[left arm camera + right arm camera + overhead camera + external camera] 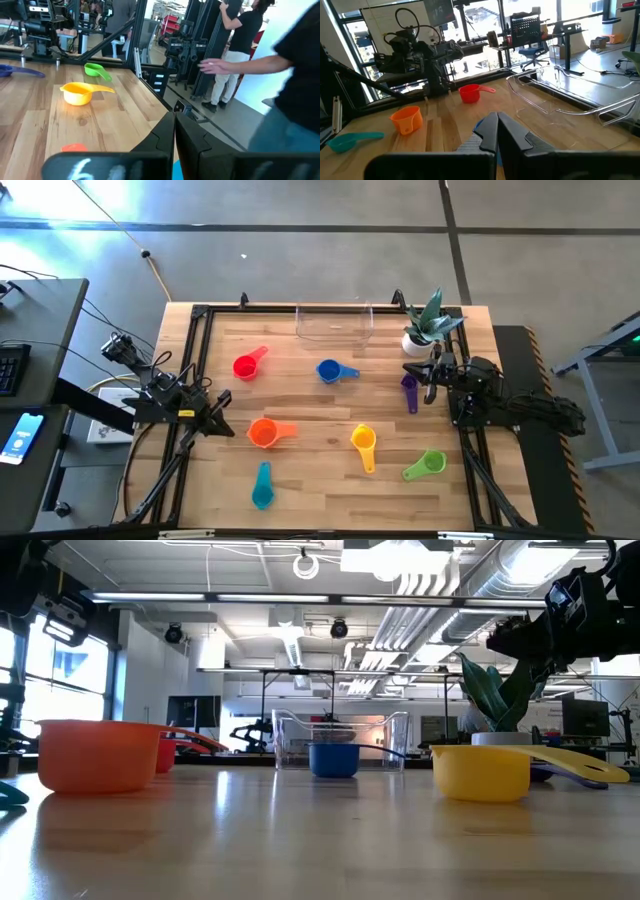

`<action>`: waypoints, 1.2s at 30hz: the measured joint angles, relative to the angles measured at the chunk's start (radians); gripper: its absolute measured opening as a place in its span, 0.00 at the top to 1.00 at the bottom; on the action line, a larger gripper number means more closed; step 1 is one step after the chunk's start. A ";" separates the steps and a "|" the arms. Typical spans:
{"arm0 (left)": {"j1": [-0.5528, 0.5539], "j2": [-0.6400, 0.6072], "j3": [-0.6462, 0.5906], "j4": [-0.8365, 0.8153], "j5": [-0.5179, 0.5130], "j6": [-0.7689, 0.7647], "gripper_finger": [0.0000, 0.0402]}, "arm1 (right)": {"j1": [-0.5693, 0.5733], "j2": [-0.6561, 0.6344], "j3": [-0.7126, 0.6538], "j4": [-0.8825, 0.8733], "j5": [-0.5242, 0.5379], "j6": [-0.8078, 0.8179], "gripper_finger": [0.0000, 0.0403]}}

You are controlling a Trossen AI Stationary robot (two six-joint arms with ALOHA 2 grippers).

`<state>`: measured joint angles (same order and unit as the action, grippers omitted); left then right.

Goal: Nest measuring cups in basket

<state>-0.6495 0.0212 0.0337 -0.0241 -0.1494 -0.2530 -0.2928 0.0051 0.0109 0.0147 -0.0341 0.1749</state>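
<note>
Closed-fingered and empty, the right gripper (432, 383) hovers just beside the small purple plastic measuring cup (409, 391), whose handle runs toward the table's front edge, with the clear rectangular plastic basket (334, 323) farther back-left.

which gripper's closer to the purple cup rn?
Right. The right gripper sits just beside the purple cup, near the plant pot. The left gripper is across the table by the orange cup.

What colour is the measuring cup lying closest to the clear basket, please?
Blue; the blue cup shows best in the high view, just before the basket.
</note>
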 joint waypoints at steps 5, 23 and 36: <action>0.000 0.000 0.000 0.017 -0.118 -0.138 0.99 | 0.000 0.000 0.000 0.000 0.000 0.000 1.00; 0.000 0.000 0.000 0.037 -0.500 -0.495 0.99 | 0.000 0.000 0.000 0.001 0.000 0.005 1.00; 0.001 0.000 0.000 0.037 -0.514 -0.490 0.99 | 0.000 0.000 0.000 0.032 0.013 0.258 1.00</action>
<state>-0.6489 0.0213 0.0335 0.0128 -0.6629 -0.7426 -0.2927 0.0053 0.0109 0.0467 -0.0211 0.4334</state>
